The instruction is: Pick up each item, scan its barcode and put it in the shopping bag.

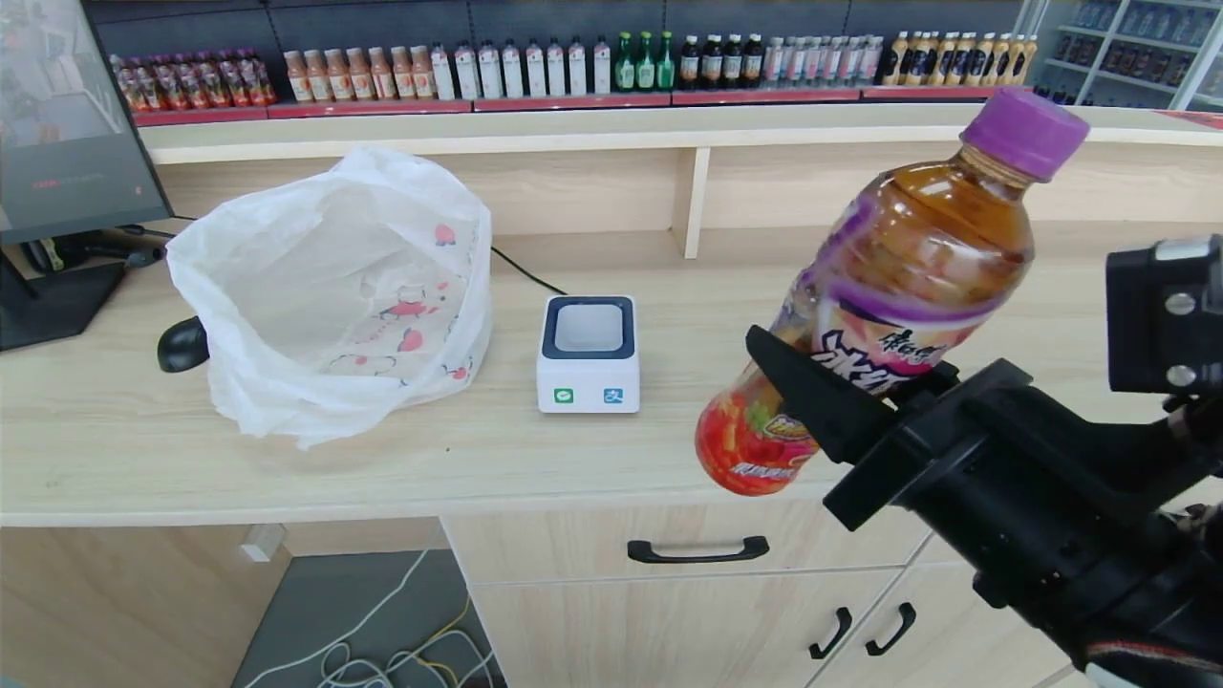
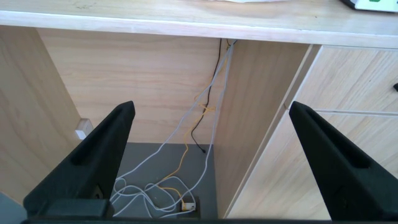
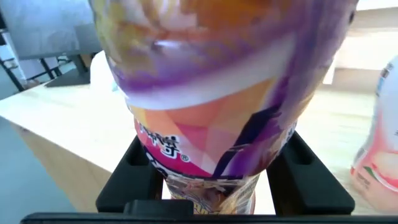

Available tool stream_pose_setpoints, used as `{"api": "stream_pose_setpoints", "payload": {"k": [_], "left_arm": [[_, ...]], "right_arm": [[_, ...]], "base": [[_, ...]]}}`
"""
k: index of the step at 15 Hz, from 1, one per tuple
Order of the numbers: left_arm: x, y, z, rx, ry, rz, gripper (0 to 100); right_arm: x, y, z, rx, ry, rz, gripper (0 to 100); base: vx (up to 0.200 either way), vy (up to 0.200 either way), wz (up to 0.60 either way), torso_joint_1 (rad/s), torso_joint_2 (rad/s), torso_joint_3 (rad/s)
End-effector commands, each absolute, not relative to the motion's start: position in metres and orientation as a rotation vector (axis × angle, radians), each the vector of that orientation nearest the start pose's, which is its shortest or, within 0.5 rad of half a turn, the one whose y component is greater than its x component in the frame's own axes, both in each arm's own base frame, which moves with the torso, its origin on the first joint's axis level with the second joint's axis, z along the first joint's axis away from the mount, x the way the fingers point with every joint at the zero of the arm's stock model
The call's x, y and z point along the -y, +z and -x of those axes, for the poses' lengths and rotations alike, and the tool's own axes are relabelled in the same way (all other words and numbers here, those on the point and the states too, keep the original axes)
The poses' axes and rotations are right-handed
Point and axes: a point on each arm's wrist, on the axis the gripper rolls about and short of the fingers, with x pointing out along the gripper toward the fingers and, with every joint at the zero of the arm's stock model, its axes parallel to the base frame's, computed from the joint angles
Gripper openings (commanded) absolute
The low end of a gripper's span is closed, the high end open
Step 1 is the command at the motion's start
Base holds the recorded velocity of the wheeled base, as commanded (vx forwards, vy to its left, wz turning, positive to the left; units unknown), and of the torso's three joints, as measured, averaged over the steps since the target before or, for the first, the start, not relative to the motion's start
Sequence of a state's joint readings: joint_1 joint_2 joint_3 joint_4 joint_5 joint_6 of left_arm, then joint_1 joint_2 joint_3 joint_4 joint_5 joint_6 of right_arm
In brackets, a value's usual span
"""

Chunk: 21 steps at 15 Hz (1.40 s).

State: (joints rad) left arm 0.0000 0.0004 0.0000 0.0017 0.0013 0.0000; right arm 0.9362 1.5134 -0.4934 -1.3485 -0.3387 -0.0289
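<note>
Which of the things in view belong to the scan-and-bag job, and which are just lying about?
Job: tea bottle held in the right gripper; barcode scanner; shopping bag.
Lying about: monitor; black rounded object beside the bag; shelved drinks behind; cables under the counter.

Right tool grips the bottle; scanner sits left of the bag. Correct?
Not quite. The scanner sits right of the bag, as the head view shows. The right tool does grip the bottle.
</note>
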Motion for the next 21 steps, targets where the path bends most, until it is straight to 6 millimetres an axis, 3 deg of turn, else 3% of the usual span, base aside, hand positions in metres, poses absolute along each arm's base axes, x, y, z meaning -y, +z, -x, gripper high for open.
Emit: {"api": "stream_pose_setpoints", "payload": {"k": [1, 7, 12, 21], "left_arm": [[0.000, 0.075, 0.023, -0.002, 0.002, 0.000, 100], [0.000, 0.075, 0.023, -0.002, 0.002, 0.000, 100], [0.000, 0.075, 0.023, -0.002, 0.002, 0.002, 100], [0.000, 0.075, 0.023, -0.002, 0.002, 0.002, 100]], "right_arm": [[-0.167, 0.220, -0.154, 0.261, 0.530, -0.207, 0], [-0.155, 0.224, -0.153, 0.289, 0.507, -0.208, 0], [-0.137, 0.215, -0.168, 0.298, 0.457, -0.163, 0], [-0.138, 0.206, -0.175, 0.276, 0.454, -0.131, 0]], "base": [[0.000, 0.000, 0.00, 0.000, 0.00, 0.000], [0.000, 0.000, 0.00, 0.000, 0.00, 0.000], [0.000, 0.000, 0.00, 0.000, 0.00, 0.000], [0.000, 0.200, 0.00, 0.002, 0.00, 0.001]]}}
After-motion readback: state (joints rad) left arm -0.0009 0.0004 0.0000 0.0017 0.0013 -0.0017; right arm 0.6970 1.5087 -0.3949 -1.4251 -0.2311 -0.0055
